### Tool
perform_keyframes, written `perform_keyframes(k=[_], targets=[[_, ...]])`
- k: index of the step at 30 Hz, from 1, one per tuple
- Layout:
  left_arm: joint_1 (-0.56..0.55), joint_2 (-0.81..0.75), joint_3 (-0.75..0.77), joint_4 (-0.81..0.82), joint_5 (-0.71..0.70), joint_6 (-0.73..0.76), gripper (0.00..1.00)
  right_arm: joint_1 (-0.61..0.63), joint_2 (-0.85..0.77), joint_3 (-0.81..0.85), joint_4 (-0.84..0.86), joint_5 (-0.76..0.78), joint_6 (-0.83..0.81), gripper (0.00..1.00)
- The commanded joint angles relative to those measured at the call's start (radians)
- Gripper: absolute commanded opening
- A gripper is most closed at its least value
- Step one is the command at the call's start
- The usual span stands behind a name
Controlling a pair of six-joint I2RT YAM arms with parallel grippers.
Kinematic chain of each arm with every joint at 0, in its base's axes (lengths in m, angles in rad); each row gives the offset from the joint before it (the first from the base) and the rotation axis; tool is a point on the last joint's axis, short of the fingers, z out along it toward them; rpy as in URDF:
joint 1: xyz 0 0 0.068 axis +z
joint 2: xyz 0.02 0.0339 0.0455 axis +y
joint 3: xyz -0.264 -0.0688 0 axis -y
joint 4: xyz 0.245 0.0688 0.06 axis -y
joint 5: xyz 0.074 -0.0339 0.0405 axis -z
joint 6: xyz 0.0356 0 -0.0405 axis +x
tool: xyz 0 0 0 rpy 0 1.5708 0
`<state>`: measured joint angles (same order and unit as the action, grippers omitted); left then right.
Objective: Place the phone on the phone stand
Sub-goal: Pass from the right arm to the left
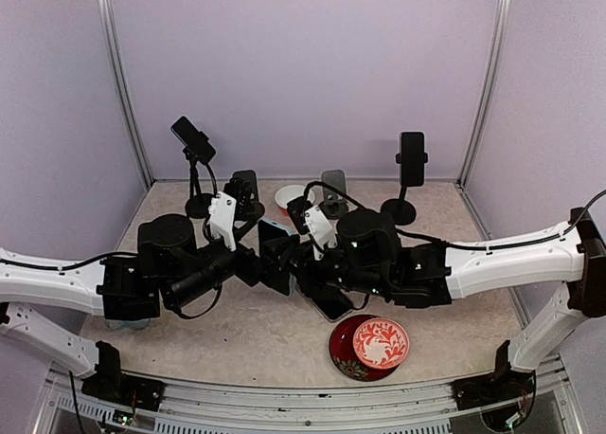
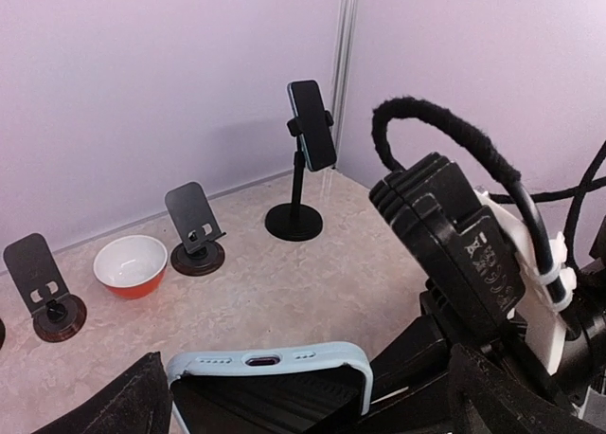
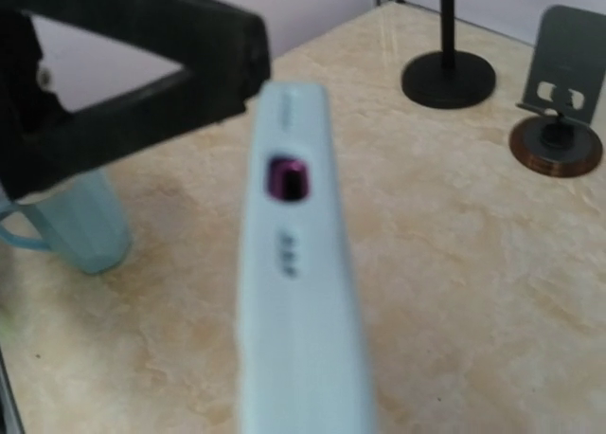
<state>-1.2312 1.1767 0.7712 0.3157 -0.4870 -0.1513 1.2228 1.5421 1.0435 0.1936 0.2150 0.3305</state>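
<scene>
1. Pale lilac walls with grey metal corner posts close in the beige marbled table.
2. The left gripper, near the table's centre, has its jaws wide apart on either side of the phone.
3. The slim phone in a light-blue case is held on edge above the table.
4. The right gripper is clamped on it from 3 o'clock.
5. Low black folding phone stands stand toward 12 o'clock beside a white bowl with a red outside. A round red patterned plate lies at 5 o'clock.

Pale lilac walls, possibly fabric, meet at metal corner posts around a beige marbled tabletop.
</scene>
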Motion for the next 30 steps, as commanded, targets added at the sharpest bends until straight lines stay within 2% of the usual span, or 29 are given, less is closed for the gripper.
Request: perform_keyframes(k=[1, 11, 17, 22, 25, 27, 30], targets=[[-0.006, 0.03, 0.049, -0.056, -0.045, -0.014, 0.98, 0.018, -0.001, 0.083, 0.001, 0.058, -0.009, 0.0], [0.002, 0.045, 0.062, -0.069, -0.076, -0.022, 0.86, 0.055, 0.019, 0.113, -0.02, 0.096, -0.048, 0.0], [0.026, 0.045, 0.054, -0.066, -0.031, -0.036, 0.8, 0.064, -0.002, 0.089, 0.007, 0.101, -0.056, 0.0], [0.035, 0.05, 0.051, -0.06, -0.003, -0.045, 0.79, 0.079, -0.004, 0.094, 0.022, 0.104, -0.079, 0.0], [0.047, 0.046, 0.041, -0.052, 0.023, -0.058, 0.74, 0.086, -0.008, 0.093, 0.032, 0.109, -0.087, 0.0], [0.056, 0.038, 0.031, -0.042, 0.046, -0.067, 0.76, 0.092, -0.012, 0.091, 0.043, 0.111, -0.097, 0.0], [0.065, 0.034, 0.027, -0.039, 0.06, -0.072, 0.86, 0.098, -0.017, 0.09, 0.055, 0.114, -0.112, 0.0]])
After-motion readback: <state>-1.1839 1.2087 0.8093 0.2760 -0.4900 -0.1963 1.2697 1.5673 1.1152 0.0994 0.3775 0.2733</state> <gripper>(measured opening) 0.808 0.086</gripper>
